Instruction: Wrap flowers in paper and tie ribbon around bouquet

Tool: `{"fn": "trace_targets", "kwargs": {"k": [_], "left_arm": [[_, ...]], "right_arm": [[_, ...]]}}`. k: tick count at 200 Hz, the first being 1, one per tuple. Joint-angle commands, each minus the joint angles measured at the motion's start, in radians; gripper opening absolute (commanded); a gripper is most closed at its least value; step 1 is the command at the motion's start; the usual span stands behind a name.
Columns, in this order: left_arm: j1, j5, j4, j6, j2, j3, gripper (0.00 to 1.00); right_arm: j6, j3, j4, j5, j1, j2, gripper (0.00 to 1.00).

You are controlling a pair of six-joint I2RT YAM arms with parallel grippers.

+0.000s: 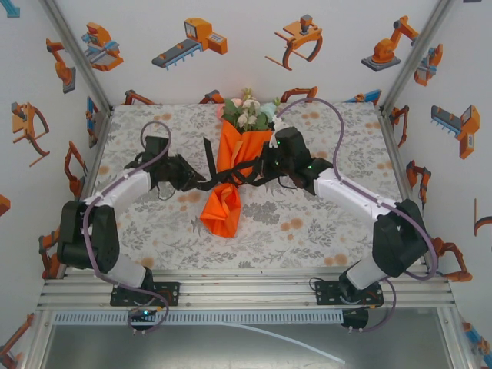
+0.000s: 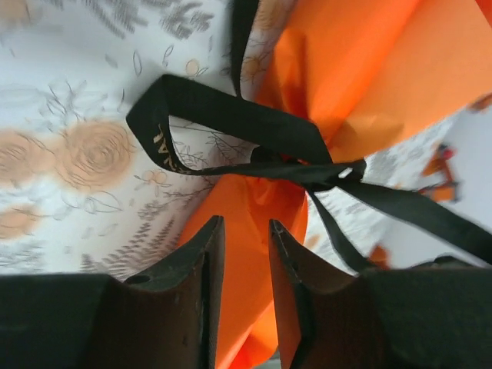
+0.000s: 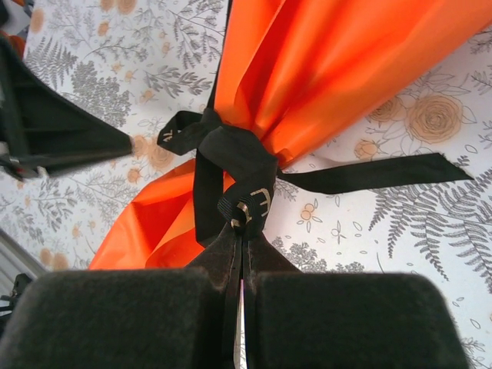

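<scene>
The bouquet lies along the middle of the table, the flowers [image 1: 250, 111] at its far end and the orange paper [image 1: 227, 204] gathered around the stems. A black ribbon [image 1: 219, 182] is knotted round the paper's waist [image 3: 231, 150], and a loop of the ribbon [image 2: 231, 115] sticks out to the left. My right gripper [image 3: 242, 227] is shut on the ribbon some way out from the knot, on the bouquet's right side [image 1: 265, 165]. My left gripper [image 2: 246, 223] stands open just left of the knot [image 1: 192, 178], with nothing between its fingers and the paper [image 2: 361, 69] beyond them.
A grey floral table cover [image 1: 323, 215] lies under everything. One loose ribbon tail [image 3: 377, 173] rests flat on the cover to the right of the knot. Printed walls stand close on three sides, and a metal rail [image 1: 246, 288] runs along the near edge.
</scene>
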Motion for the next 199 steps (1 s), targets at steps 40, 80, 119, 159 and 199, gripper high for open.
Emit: {"fn": "trace_targets", "kwargs": {"k": [40, 80, 119, 159, 199], "left_arm": [[-0.033, -0.112, 0.251, -0.549, 0.035, -0.093, 0.55], [-0.036, -0.160, 0.169, -0.610, 0.092, -0.068, 0.56], [-0.035, -0.171, 0.143, -0.598, 0.123, -0.063, 0.54], [-0.030, -0.157, 0.141, -0.587, 0.153, -0.073, 0.30], [-0.006, -0.139, 0.155, -0.550, 0.130, -0.081, 0.00]], "right_arm": [[0.010, 0.022, 0.040, -0.029, 0.000, 0.000, 0.00], [0.010, 0.027, 0.037, -0.032, 0.000, 0.001, 0.00], [-0.002, 0.034, 0.026, -0.026, 0.000, 0.001, 0.00], [0.000, 0.037, 0.024, -0.027, 0.000, 0.005, 0.00], [0.001, 0.046, 0.015, -0.021, 0.000, 0.003, 0.00]]}}
